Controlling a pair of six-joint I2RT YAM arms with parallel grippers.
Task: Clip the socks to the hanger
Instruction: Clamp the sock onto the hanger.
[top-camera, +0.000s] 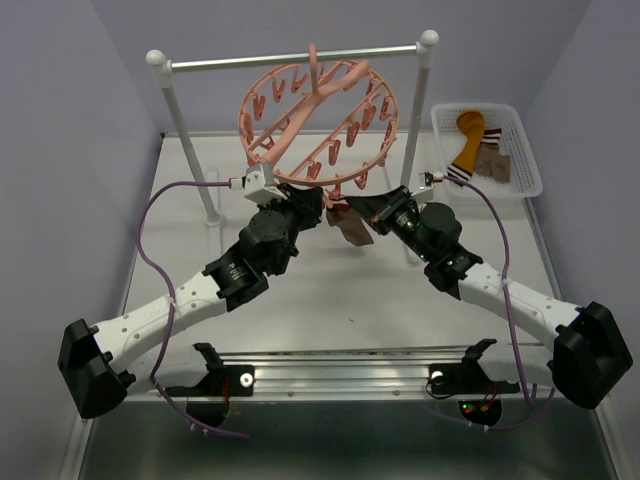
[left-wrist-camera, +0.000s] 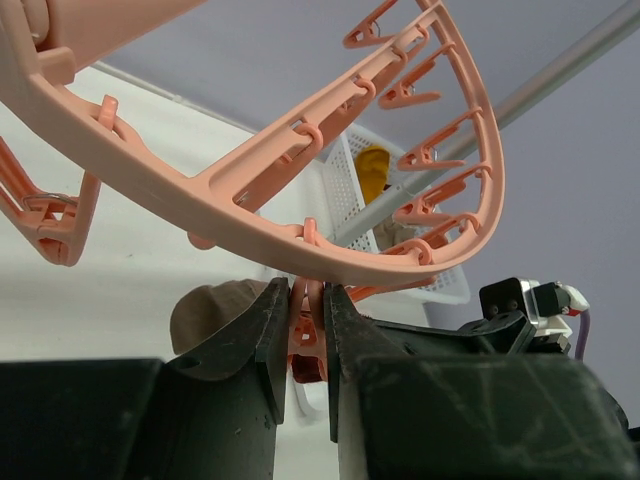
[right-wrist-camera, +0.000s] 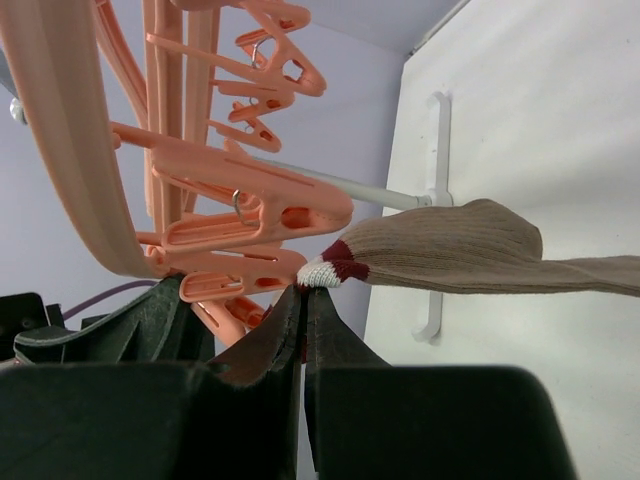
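Note:
The salmon-pink ring hanger (top-camera: 318, 115) hangs by its hook from the metal rail. My left gripper (top-camera: 318, 207) is shut on one of its dangling clips (left-wrist-camera: 308, 318) at the ring's near edge, squeezing it between the fingers. My right gripper (top-camera: 342, 211) is shut on the striped cuff of a brown sock (right-wrist-camera: 450, 250), held right beside that clip; the sock body (top-camera: 352, 229) hangs below the two grippers. A second sock (top-camera: 470, 145) with a mustard-orange part lies in the white basket.
The white-posted rail stand (top-camera: 290, 62) spans the back of the table. A white mesh basket (top-camera: 527, 165) sits at the back right. The ring's other clips (right-wrist-camera: 250, 215) hang close around both grippers.

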